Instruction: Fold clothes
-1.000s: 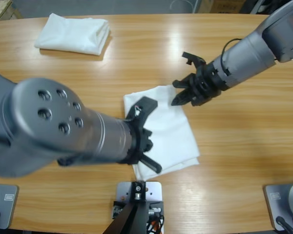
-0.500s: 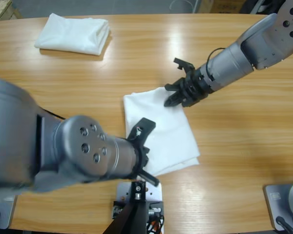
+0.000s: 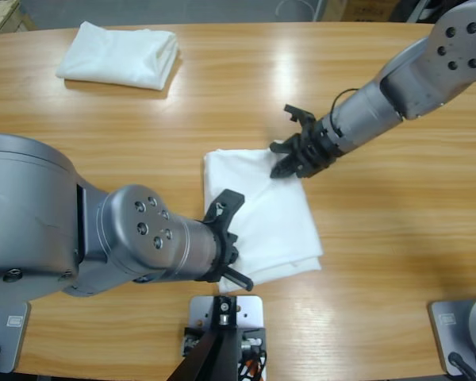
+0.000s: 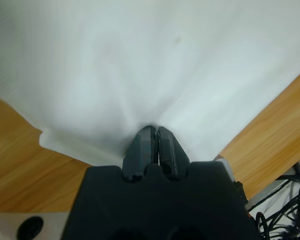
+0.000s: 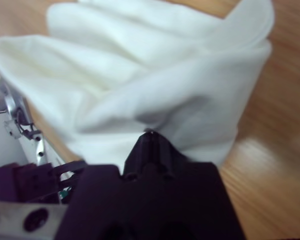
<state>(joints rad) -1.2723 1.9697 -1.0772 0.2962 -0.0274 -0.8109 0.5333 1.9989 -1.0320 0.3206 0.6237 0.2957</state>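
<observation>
a: from the high view, what lies on the table (image 3: 397,238)?

b: no containers, just two white shirts on the long wooden top. a folded t-shirt (image 3: 120,54) sits near the far left corner, well apart from both arms. a second t-shirt (image 3: 274,230), folded flat into a rough rectangle, lies near the middle of the table.

a: and the grippers there?

b: the left gripper (image 3: 228,242) comes in from the left on a big silver arm and sits at the second t-shirt's near left edge, its black jaws on the cloth. the right gripper (image 3: 293,155) reaches in from the upper right corner and is at the shirt's far corner. the cloth bunches slightly there.

a: left wrist view?

b: white cloth (image 4: 155,65) fills most of it, with wood at both lower sides and some cables at the lower right. the left gripper (image 4: 155,145) has its jaws pressed together, and the cloth puckers in folds that run into their tips, so it is clamped on the shirt.

a: right wrist view?

b: the shirt (image 5: 155,80) rises in soft bunched folds straight ahead, with the wooden top to the right. rig hardware shows at the left edge. the right gripper (image 5: 149,145) has its jaws together, pinching a fold of the fabric at the tips.
</observation>
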